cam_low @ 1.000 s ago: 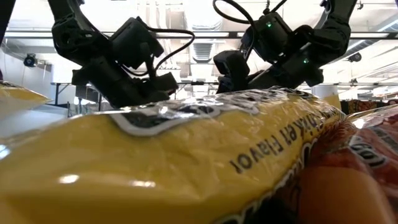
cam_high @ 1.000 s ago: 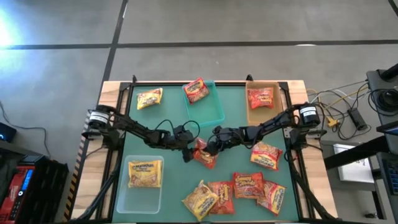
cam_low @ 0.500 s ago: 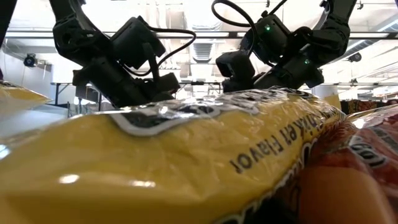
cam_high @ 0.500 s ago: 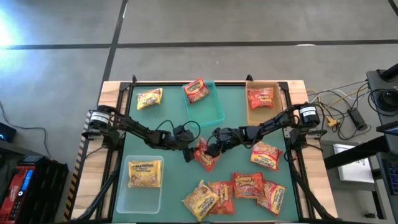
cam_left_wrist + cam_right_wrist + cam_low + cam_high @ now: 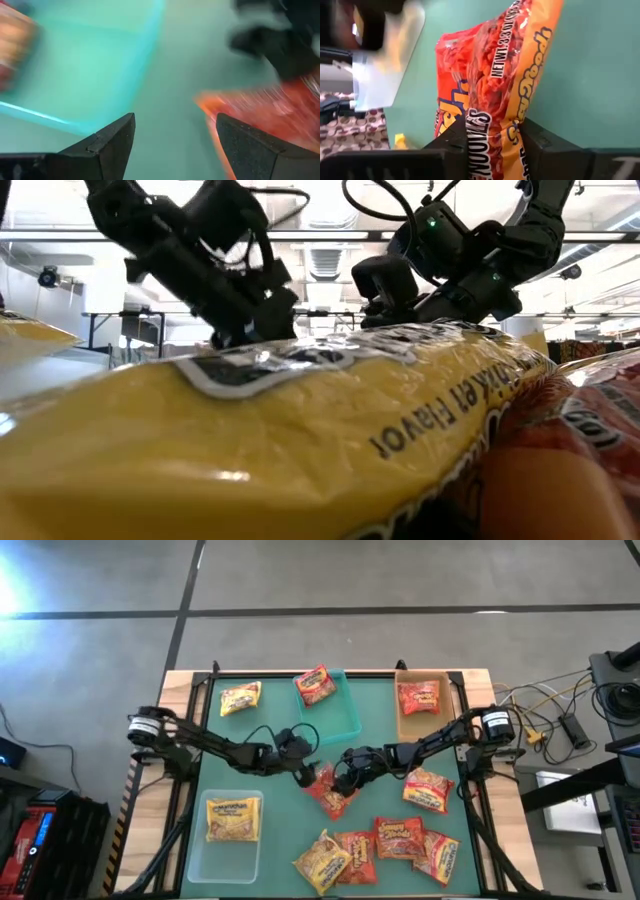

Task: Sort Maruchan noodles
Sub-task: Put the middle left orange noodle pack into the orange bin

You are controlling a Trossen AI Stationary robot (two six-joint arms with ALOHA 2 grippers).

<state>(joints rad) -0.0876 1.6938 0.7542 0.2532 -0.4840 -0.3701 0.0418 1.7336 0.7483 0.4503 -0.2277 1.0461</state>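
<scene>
Orange-red crinkled plastic sits between the fingers of your right gripper [image 5: 492, 145]: the right wrist view shows both dark fingers pressed against the edges of a red noodle packet [image 5: 328, 790], which lies near the middle of the green table [image 5: 270, 735]. A second ago those fingers stood much wider around the same packet; they have since narrowed onto it, so I judge the grasp as made or very nearly made. Your left gripper [image 5: 303, 772] has changed too: it was down beside the packet at about nine o'clock from it, and it has now drawn back toward ten o'clock, with its fingers [image 5: 107, 142] spread wide and nothing between them, the packet's edge only showing beyond them. I read that as the left arm clearing so the right arm can carry. Note for sorting: the tan bin [image 5: 421, 705] at roughly two o'clock from the packet already holds a red packet, the clear bin [image 5: 230, 855] at eight o'clock holds a yellow one, and the teal bin [image 5: 340, 715] at twelve o'clock has a red packet lying over its rim. The tan bin looks the likely destination. Four more packets wait at five o'clock, along the near edge. Confirm that the packet lifts cleanly before you swing; thin film held by an edge may slip.
</scene>
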